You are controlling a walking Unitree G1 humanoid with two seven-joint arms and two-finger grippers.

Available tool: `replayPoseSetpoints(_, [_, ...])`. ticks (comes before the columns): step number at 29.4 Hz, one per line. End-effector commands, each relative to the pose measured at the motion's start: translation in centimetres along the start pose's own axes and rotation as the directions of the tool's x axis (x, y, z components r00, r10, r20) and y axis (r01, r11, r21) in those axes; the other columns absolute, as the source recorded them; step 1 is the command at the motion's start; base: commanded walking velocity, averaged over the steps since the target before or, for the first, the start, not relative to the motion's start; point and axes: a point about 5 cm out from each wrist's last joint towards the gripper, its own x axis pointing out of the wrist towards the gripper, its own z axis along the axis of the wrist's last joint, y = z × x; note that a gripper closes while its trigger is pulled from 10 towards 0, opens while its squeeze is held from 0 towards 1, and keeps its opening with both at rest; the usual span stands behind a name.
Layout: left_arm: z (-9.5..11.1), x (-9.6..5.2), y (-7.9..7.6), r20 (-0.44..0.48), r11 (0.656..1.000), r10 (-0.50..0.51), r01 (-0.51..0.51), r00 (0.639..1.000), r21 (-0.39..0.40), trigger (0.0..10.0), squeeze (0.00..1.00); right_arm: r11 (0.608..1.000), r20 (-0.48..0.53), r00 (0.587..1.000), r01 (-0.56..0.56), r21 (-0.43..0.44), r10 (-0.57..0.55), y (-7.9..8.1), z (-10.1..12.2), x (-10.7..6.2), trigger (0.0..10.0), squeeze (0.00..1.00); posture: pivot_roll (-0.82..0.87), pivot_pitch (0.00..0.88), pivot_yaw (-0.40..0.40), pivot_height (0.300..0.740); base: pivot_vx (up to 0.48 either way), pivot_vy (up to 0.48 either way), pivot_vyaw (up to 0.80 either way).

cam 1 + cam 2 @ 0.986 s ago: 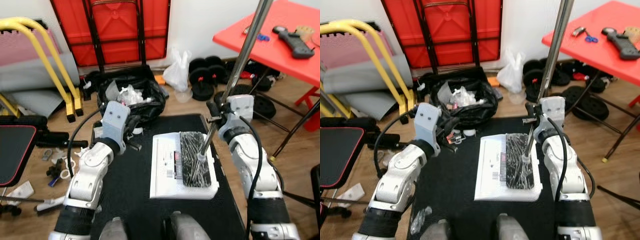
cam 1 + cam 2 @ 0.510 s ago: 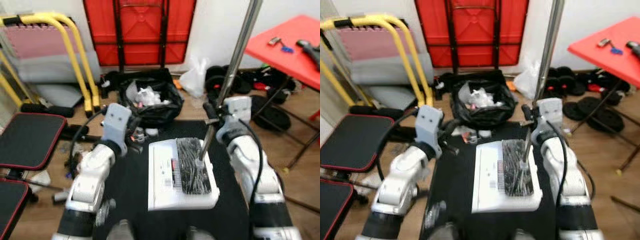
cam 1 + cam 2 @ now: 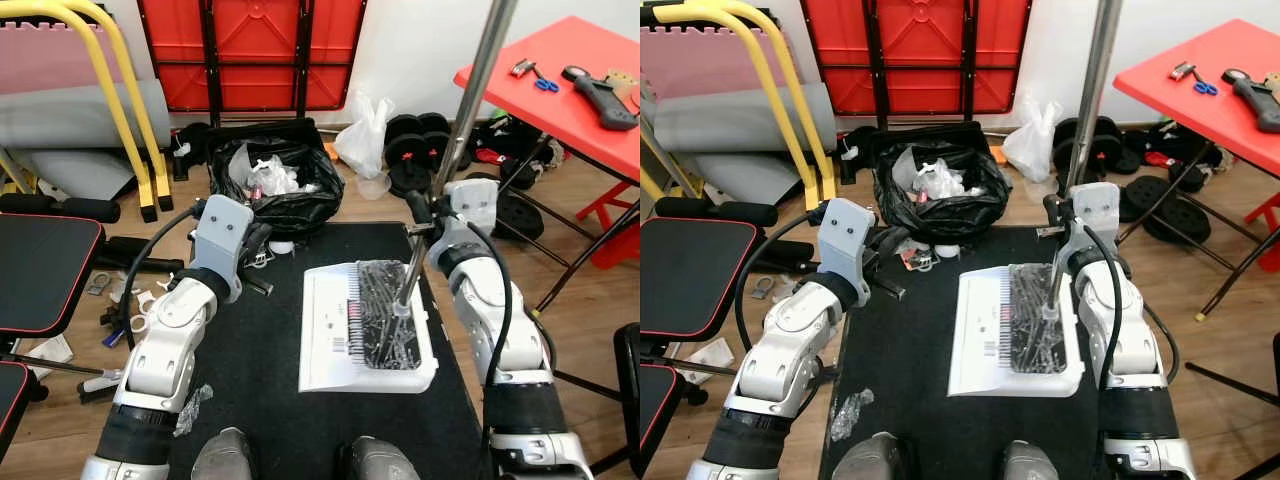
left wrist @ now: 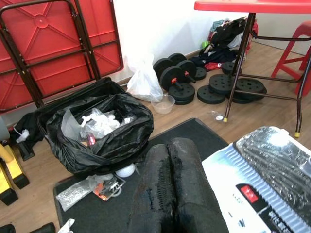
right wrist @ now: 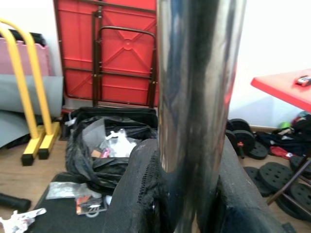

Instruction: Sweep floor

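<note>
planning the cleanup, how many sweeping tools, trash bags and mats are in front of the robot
broom handle, held by right hand: 1
white dustpan: 1
black trash bag: 1
white plastic bag: 1
black floor mat: 1
total: 5

We see that our head camera has turned back. Half a second ago the picture was blurred and swung aside; now it is sharp. The black padded bench (image 3: pixel 45 270) takes less room at 9 o'clock, and the red table (image 3: pixel 560 85) shows more of its top at 2 o'clock. The broom pole (image 3: pixel 470 100) in the right gripper (image 3: pixel 418 215) seems to lean slightly less than one second ago.
</note>
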Motion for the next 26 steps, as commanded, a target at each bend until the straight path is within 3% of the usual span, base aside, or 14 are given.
replayPoseSetpoints(1, [0.0, 0.1, -0.2, 0.004, 1.0, 0.002, -0.002, 1.0, 0.012, 10.0, 0.0, 1.0, 0.081, 0.997, 0.018, -0.013, -0.017, -0.5, 1.5, 0.3, 10.0, 0.0, -0.14, 0.059, -0.126, 0.71, 0.0, 0.0, 0.0])
replayPoseSetpoints(12, [0.1, 0.1, -0.2, 0.011, 1.0, 0.007, -0.007, 1.0, 0.021, 10.0, 0.0, 0.999, 0.1, 0.995, 0.029, -0.041, -0.024, -0.6, 1.7, 0.4, 10.0, 0.0, -0.14, 0.058, -0.123, 0.68, 0.0, 0.0, 0.0])
replayPoseSetpoints(26, [0.8, 0.0, -0.8, 0.048, 1.0, -0.014, 0.013, 0.999, 0.024, 10.0, 0.0, 0.993, 0.175, 0.982, 0.082, -0.079, -0.067, -2.1, 4.0, 2.4, 10.0, 0.0, -0.13, 0.06, -0.125, 0.65, 0.0, 0.0, 0.0])
